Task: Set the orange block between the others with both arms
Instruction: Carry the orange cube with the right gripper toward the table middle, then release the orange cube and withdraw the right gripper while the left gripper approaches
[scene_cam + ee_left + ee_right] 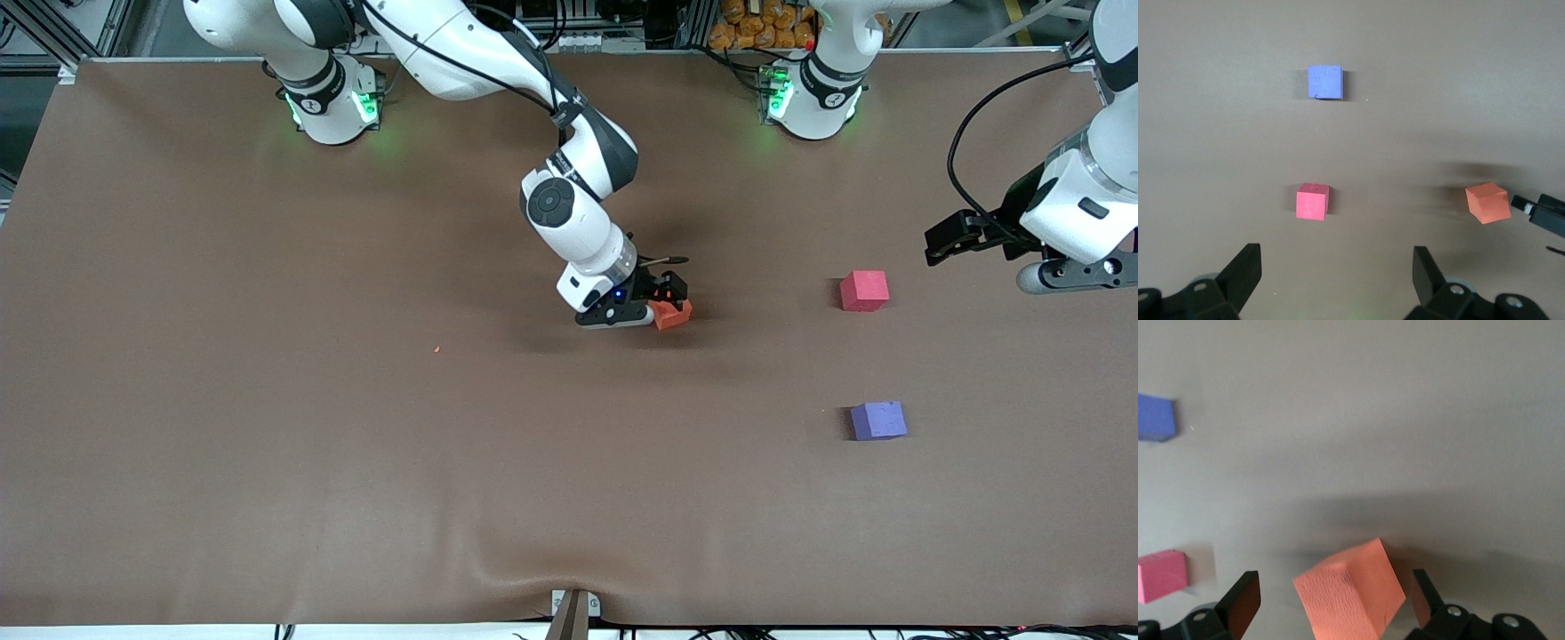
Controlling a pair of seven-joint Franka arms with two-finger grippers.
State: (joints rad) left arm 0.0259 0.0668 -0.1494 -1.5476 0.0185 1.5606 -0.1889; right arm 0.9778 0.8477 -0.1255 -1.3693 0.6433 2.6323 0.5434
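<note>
The orange block (673,315) is seen near the middle of the brown table (267,400). It is a cube, so no side is longer than another. It is tilted, with one corner turned up. The right gripper (662,302) is above it, with its fingers (1238,603) spread wide and not touching the block. The pinkish-red cube (863,291) and the purple cube (878,420) are placed toward the left arm's end, well apart from the block. The left gripper (1335,273) is held up over that end, beside the pinkish-red cube, with its fingers spread wide and nothing between them.
</note>
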